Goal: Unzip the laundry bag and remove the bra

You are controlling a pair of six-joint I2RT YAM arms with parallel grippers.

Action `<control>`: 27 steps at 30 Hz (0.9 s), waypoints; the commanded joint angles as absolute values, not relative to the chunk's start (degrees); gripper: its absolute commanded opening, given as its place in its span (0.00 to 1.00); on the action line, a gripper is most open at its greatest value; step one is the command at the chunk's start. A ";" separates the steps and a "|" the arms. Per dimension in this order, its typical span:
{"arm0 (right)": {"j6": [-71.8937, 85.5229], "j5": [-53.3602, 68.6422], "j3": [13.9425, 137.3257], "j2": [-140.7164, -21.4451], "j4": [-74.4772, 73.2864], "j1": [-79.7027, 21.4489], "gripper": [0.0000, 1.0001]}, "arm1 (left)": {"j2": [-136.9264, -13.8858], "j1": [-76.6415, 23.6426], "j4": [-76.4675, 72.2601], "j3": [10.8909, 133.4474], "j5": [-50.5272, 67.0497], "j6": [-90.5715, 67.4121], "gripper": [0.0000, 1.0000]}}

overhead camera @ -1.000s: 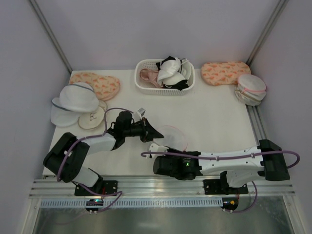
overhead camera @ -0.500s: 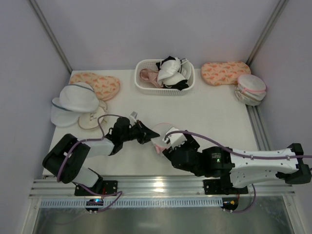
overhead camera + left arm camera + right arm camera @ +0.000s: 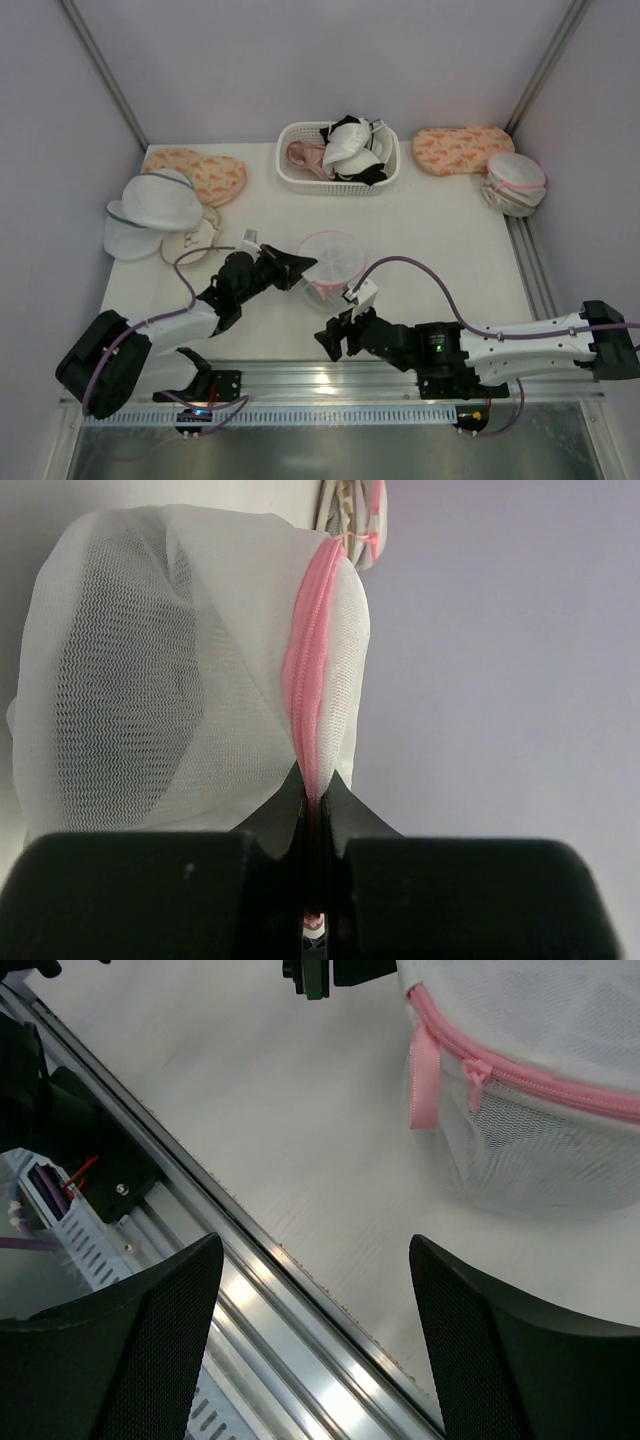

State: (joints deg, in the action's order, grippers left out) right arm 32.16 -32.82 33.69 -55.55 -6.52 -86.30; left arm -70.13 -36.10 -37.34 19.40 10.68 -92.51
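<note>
The laundry bag [image 3: 333, 256], a round white mesh pouch with a pink zipper rim, sits in the middle of the table. My left gripper [image 3: 303, 268] is shut on its pink rim; in the left wrist view the zipper seam [image 3: 305, 695] runs straight down into the pinched jaws of that gripper [image 3: 316, 783]. My right gripper [image 3: 335, 341] stands open near the table's front edge, apart from the bag. Its wrist view shows the bag [image 3: 560, 1130] ahead, the pink zipper pull tab [image 3: 423, 1085] hanging free, and nothing between the open gripper [image 3: 315, 1260]. The bra is hidden.
A white basket [image 3: 385, 176] of garments stands at the back. White mesh domes with grey-blue rims [image 3: 155, 205] lie at the left, patterned pouches [image 3: 205, 172] [image 3: 462, 148] at both back corners, another pink-rimmed mesh pouch [image 3: 515, 182] at the right. The metal rail [image 3: 250, 1290] runs below my right gripper.
My right gripper has opened and drawn back toward the front edge, away from the bag. My left gripper, still shut on the rim, has shifted the bag farther back.
</note>
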 commanded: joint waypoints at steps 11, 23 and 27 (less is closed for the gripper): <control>31.46 -39.64 27.69 -51.06 16.26 -85.34 0.70 | -60.21 -39.37 -27.60 18.02 3.95 -97.82 0.00; 34.19 -41.48 29.27 -53.78 13.89 -83.15 0.60 | -60.12 -40.61 -28.48 18.54 4.13 -98.70 0.00; 35.51 -41.48 29.27 -54.84 12.92 -82.79 0.61 | -59.94 -40.61 -28.48 18.81 4.22 -98.70 0.00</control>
State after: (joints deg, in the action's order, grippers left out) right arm 32.88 -38.92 26.92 -54.43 11.44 -83.11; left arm -61.10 -40.27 -27.07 17.06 5.08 -98.37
